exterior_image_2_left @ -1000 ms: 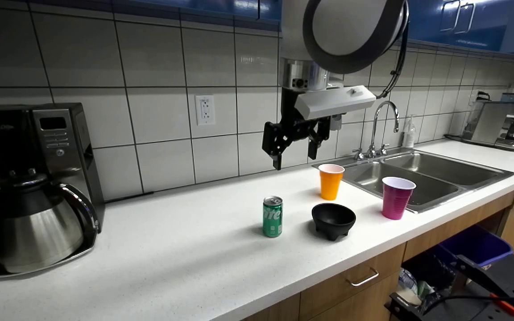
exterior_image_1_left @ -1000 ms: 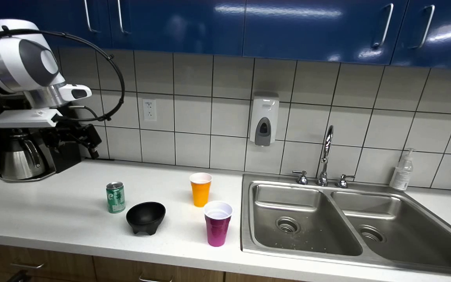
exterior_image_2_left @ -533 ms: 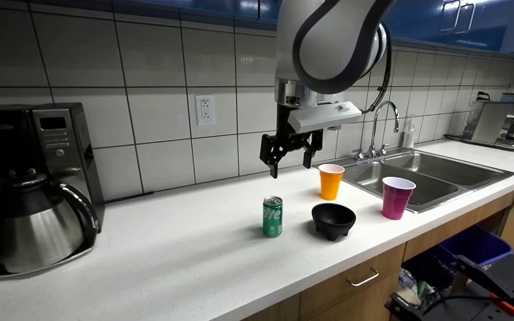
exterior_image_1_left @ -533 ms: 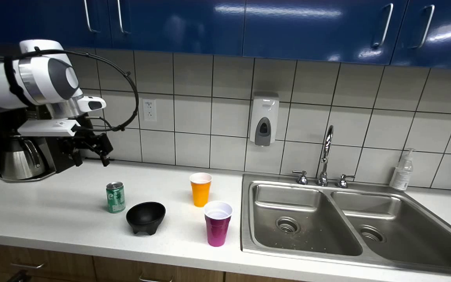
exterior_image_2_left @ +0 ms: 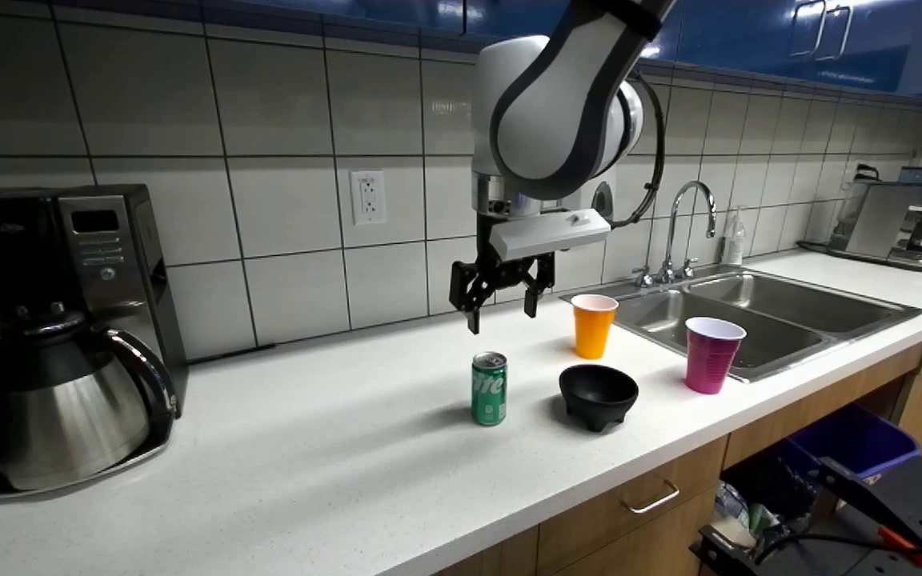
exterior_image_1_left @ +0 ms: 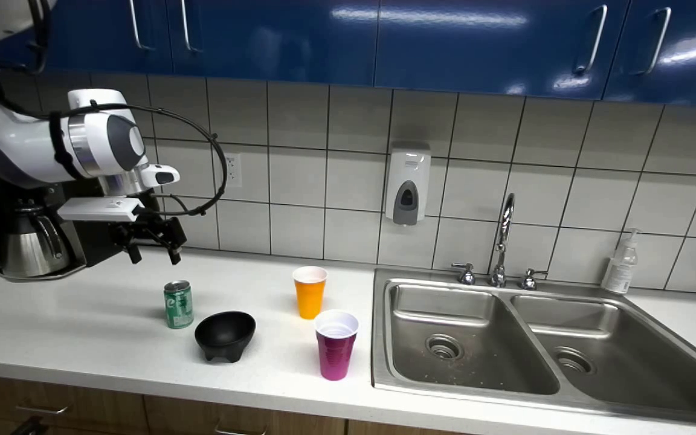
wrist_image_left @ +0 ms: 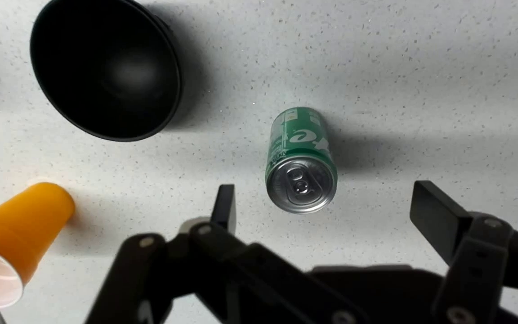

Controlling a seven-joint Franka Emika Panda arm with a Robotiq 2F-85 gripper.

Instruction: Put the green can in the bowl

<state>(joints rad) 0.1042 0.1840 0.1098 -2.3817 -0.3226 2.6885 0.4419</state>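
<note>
Green can [exterior_image_2_left: 489,390] stands upright on the surface [exterior_image_2_left: 309,448], near but apart from the black bowl [exterior_image_2_left: 599,404]; your end effector [exterior_image_2_left: 502,322] hangs higher than the can, with jaws spread wide.

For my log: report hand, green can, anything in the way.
Hand open, empty, above counter. Green can upright, outside the bowl. Nothing seen between hand and can.

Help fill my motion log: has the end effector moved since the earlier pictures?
Yes. In an exterior view, the end effector has come lower and farther left in the picture, judged against the wall outlet.
</note>
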